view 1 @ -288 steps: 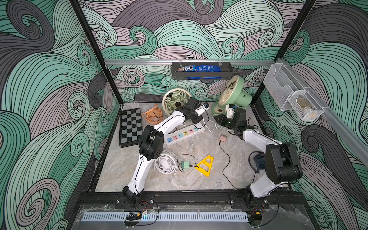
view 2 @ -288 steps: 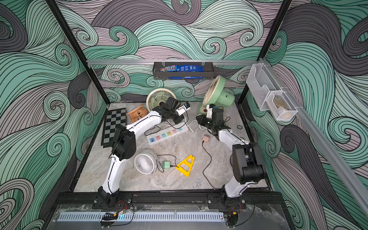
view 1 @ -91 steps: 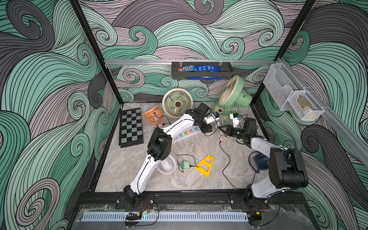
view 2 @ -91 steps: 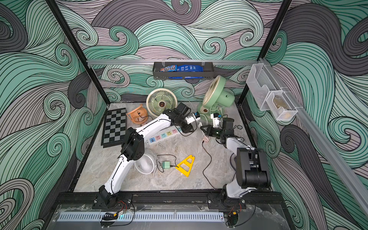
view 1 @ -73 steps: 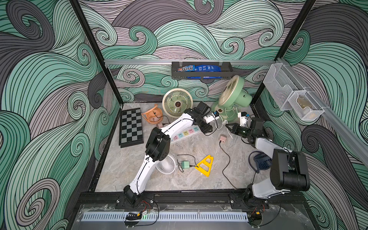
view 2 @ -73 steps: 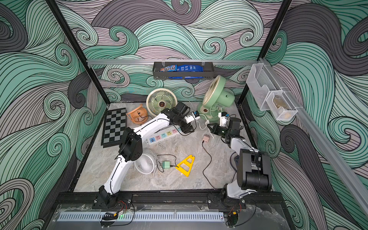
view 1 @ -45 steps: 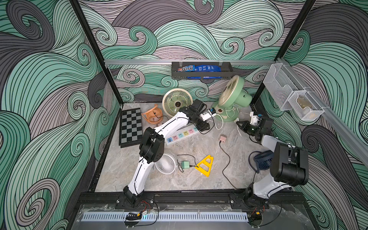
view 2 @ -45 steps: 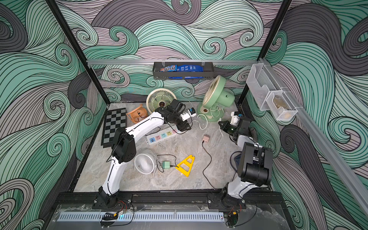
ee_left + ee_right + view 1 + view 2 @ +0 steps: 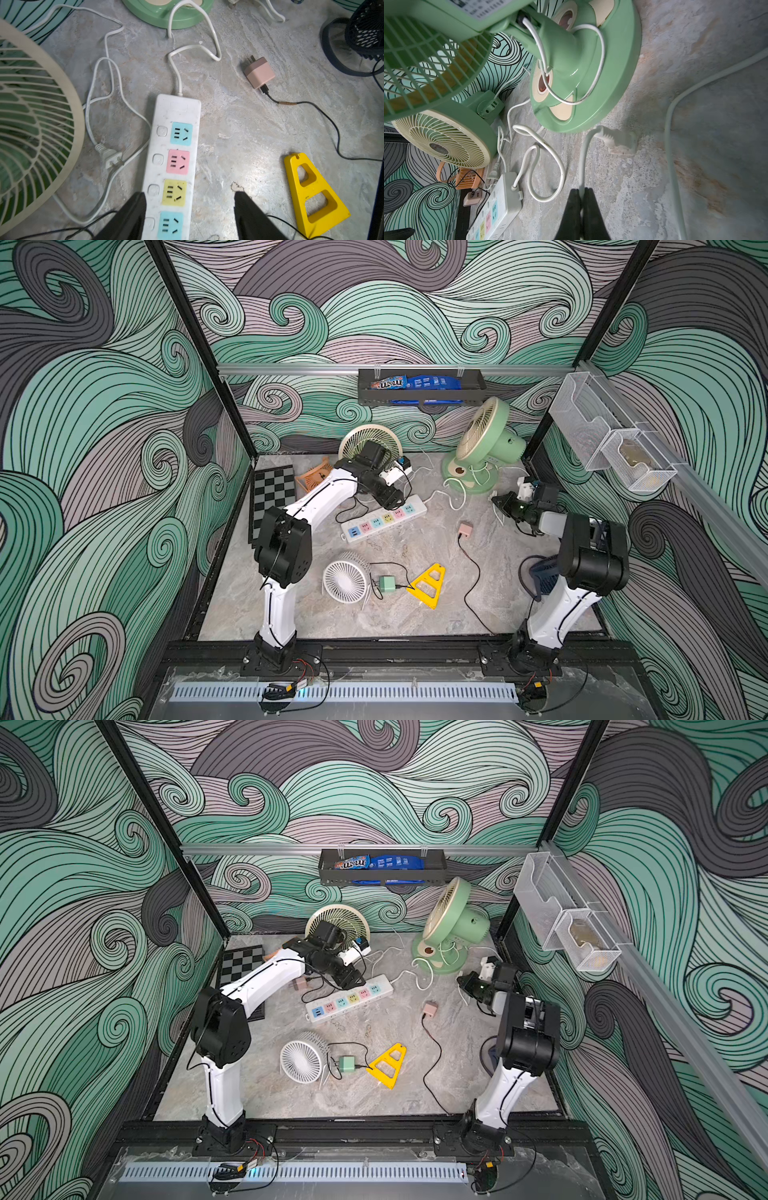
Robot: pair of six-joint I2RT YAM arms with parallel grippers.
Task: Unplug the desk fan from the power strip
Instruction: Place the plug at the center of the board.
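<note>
Rising from the near rail, bending at the elbow and stretching the left gripper (image 9: 390, 499) out low above the long white power strip with pastel socket squares (image 9: 384, 520), lying slantwise mid-table. Spreading the fingers (image 9: 128, 218) wide, one overlapping the strip's edge in the left wrist view, clasping nothing. Folding the right arm by the right wall, pointing the right gripper (image 9: 500, 504) toward the centre, pinching the white plug cable (image 9: 582, 162) between closed tips just behind its chunky white plug (image 9: 618, 141), just beside the round base of the pale green desk fan (image 9: 490, 443) at the far side. Losing the strip's remaining sockets past the frame edge in the left wrist view; leaving the right fingertips too small and dark to read in both top views. Holding the left fingers wider than a second ago and that gripper further back along the strip, away from its corded end; keeping the right pinch as before, nearer the right wall.
</note>
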